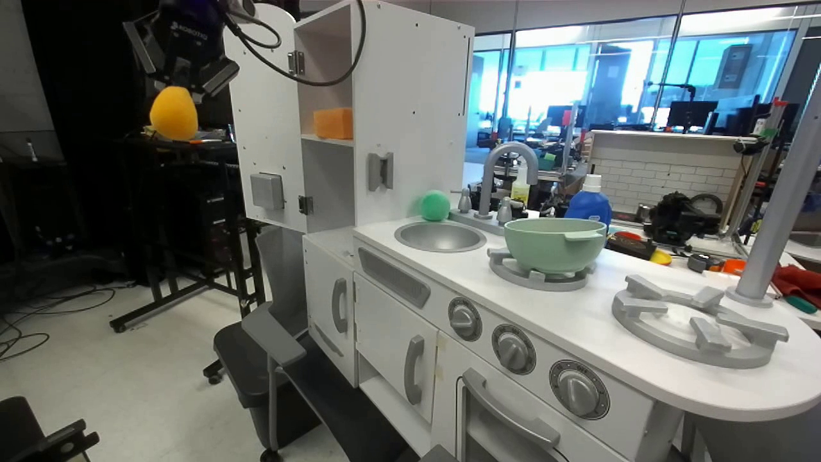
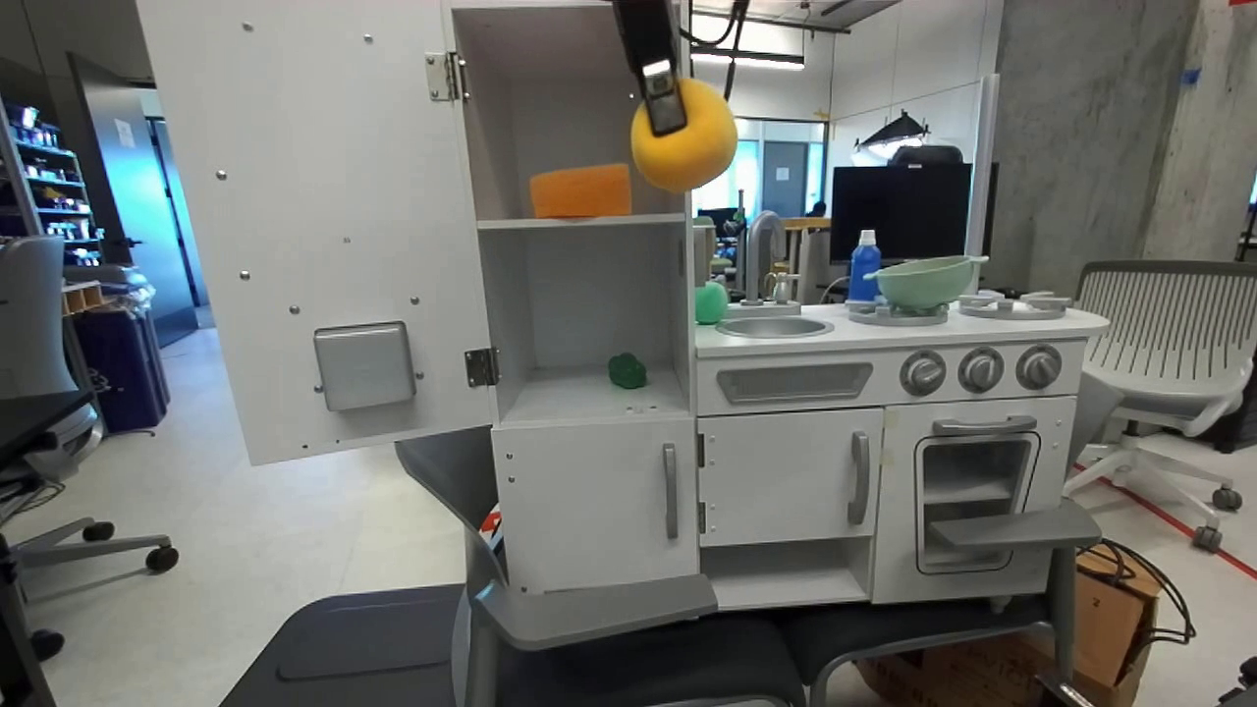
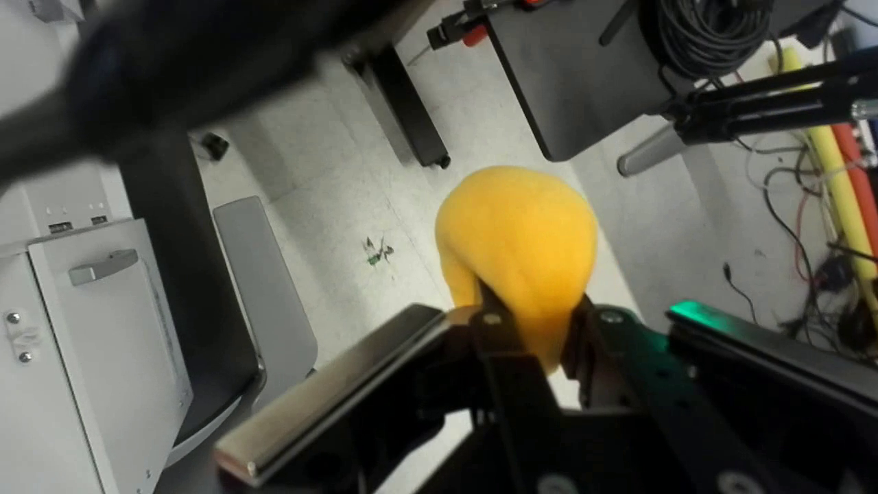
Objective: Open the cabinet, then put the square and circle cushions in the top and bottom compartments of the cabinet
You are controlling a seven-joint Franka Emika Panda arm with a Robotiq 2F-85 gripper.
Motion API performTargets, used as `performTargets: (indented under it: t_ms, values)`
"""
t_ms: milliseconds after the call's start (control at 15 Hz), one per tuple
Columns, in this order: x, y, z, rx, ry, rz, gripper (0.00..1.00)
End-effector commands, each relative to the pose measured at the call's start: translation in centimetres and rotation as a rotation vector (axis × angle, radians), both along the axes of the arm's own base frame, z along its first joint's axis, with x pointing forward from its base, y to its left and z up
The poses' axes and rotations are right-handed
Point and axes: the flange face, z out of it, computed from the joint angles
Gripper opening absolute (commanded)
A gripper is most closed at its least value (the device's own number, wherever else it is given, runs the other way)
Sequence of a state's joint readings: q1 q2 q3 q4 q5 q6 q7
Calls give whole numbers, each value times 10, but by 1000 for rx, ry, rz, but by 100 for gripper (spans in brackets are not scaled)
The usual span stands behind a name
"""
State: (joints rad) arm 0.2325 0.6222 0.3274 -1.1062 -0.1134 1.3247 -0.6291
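Squeezing a smooth, round yellow cushion (image 3: 527, 223), a Robotiq gripper (image 3: 536, 307) is hovering outside the open cabinet (image 1: 412, 90); an orange cushion (image 2: 581, 191) (block-shaped) is occupying its top compartment (image 2: 562, 113), and a chair (image 2: 638, 668) is standing in front.

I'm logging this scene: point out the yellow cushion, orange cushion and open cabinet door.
Yellow cushion (image 3: 523, 237), in the wrist view: rounded side.
Orange cushion (image 2: 581, 191), in an exterior view: front face.
Open cabinet door (image 2: 319, 226), in an exterior view: inner face.
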Motion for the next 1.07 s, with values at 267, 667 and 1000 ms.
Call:
performTargets:
  t_ms: [267,667,1000]
  values:
    - [17,58,-93,-355,-186,94,5]
    - [35,93,-162,-495,-440,-2,5]
    - [30,125,-190,-557,-633,-83,5]
